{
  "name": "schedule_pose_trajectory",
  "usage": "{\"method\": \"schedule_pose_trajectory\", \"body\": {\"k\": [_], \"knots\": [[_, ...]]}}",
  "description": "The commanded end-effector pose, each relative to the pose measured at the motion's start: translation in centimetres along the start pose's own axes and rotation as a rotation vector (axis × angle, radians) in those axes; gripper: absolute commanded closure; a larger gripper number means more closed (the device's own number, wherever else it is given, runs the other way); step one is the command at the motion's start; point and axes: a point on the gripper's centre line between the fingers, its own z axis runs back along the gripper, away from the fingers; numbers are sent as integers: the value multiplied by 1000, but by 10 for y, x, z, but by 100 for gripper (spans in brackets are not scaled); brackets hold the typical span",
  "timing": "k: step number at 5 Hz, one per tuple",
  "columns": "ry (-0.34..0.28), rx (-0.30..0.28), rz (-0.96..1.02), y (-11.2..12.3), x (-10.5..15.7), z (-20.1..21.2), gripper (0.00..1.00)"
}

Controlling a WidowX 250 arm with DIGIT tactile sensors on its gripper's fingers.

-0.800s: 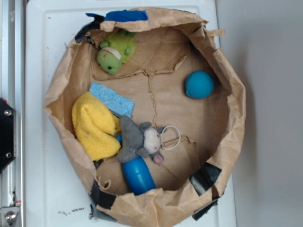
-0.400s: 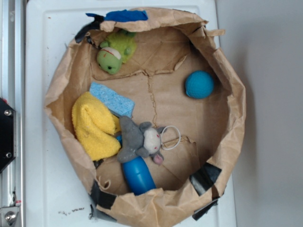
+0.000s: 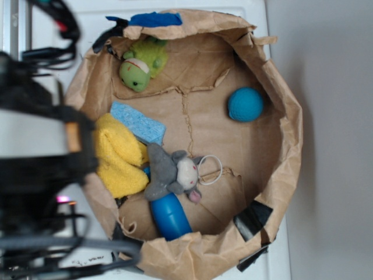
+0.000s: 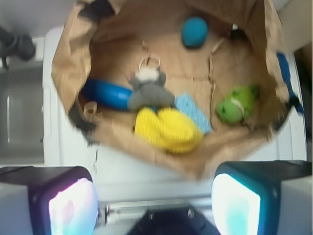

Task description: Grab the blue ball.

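The blue ball (image 3: pixel 245 104) lies alone on the floor of the paper bag (image 3: pixel 282 175), close to the bag's wall and well apart from the other toys. In the wrist view the blue ball (image 4: pixel 194 32) sits at the far end of the bag (image 4: pixel 68 58), slightly right of centre. The tool (image 4: pixel 154 203) stands wide, both pads (image 4: pixel 72 208) spread at the frame's bottom corners with nothing between them, outside the bag's near rim. The ball therefore lies straight ahead, across the whole bag; the yellow cloth (image 4: pixel 168 128), the grey plush (image 4: pixel 149 90) and the sponge (image 4: pixel 194 111) lie in between. The green plush (image 4: pixel 237 104) lies off to the right. Judgement: the reach must pass over these, then descend on the ball. Being round, it has no preferred grasp axis.
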Motion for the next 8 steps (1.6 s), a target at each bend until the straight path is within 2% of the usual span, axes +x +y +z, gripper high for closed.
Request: {"method": "schedule_pose_trajectory", "body": {"k": [1,2,3,4,5,8], "knots": [[-85,-39,7,24,64,-24,0],[-112,-105,13,25,82,-31,0],[-144,-146,49,28,98,-36,0],[-215,-143,115,38,107,-53,0],[-208,-126,164,48,104,-53,0],[-208,-126,164,48,104,-53,0]]}}
